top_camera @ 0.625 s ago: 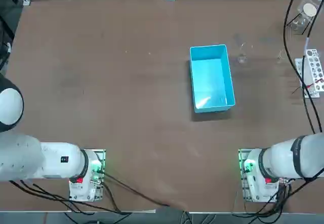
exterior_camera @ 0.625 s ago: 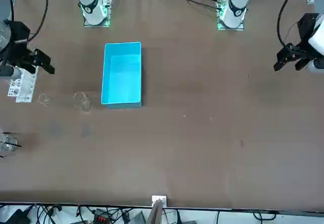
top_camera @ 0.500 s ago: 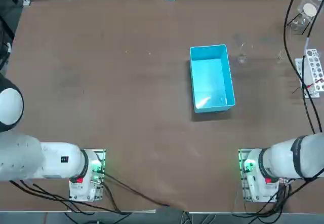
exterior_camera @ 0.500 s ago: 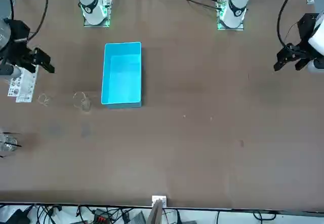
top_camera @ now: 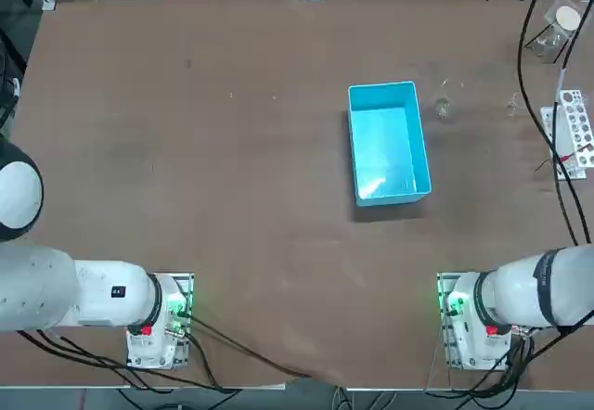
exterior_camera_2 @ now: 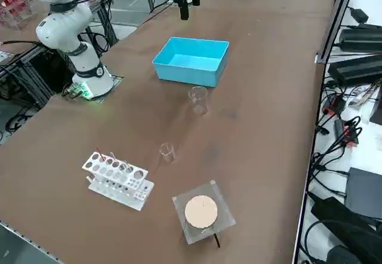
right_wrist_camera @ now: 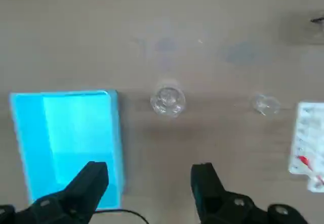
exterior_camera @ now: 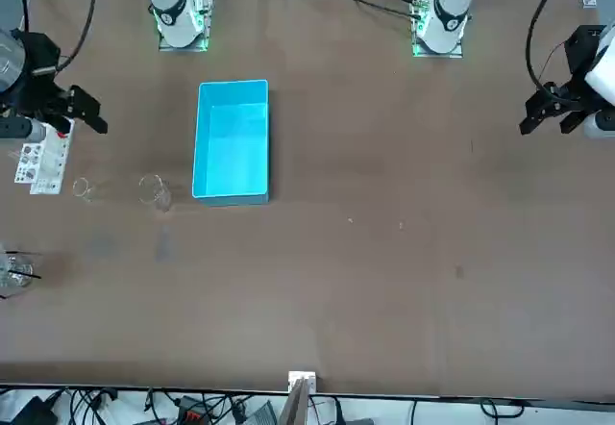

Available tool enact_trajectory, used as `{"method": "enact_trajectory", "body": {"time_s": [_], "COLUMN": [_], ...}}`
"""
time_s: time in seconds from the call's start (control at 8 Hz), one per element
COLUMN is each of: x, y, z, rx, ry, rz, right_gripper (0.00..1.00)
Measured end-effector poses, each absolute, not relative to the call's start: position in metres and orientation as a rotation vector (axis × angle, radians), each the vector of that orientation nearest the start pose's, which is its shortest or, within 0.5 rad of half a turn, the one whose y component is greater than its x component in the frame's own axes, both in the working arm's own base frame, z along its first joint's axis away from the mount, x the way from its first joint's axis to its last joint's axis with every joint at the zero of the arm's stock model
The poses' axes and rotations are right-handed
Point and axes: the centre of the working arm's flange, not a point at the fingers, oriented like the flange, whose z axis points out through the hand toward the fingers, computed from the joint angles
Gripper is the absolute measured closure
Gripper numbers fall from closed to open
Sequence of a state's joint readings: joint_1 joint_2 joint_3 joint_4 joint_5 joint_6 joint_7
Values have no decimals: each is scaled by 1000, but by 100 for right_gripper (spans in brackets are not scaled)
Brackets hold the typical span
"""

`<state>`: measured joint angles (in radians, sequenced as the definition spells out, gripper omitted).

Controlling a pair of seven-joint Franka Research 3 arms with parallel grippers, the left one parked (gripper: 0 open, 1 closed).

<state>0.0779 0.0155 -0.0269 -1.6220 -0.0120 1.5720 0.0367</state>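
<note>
Because the right gripper (right_wrist_camera: 149, 178) hangs high over the table (exterior_camera: 384, 252) with its fingers spread wide and nothing between them, its wrist camera takes in a broad stretch below. The glass beaker (right_wrist_camera: 167, 101) is the nearest thing ahead of the fingertips and stands upright. In the front view that beaker sits at the left of the frame, just beside the lower left corner of the blue bin (exterior_camera: 232, 139) but apart from it. A smaller beaker (exterior_camera: 82, 189) stands further left. Clear glass on brown makes both hard to trace. The tube rack (right_wrist_camera: 310, 145) is cut off in the wrist view, and the top view misses all but the fingertips of the gripper.
</note>
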Motion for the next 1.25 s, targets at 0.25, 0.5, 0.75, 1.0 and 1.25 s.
{"method": "enact_trajectory", "body": {"time_s": [0.25, 0.5, 0.75, 1.0, 1.25], "x": [544, 530, 526, 535, 547], "y": [31, 22, -9, -57, -112], "z": [584, 574, 561, 535, 489], "rx": [-3241, -3281, -3351, -3327, -3354], "ry": [-56, 140, 477, 942, 1400], "rz": [273, 474, 565, 517, 304], "right_gripper": [0, 0, 0, 0, 0]}}
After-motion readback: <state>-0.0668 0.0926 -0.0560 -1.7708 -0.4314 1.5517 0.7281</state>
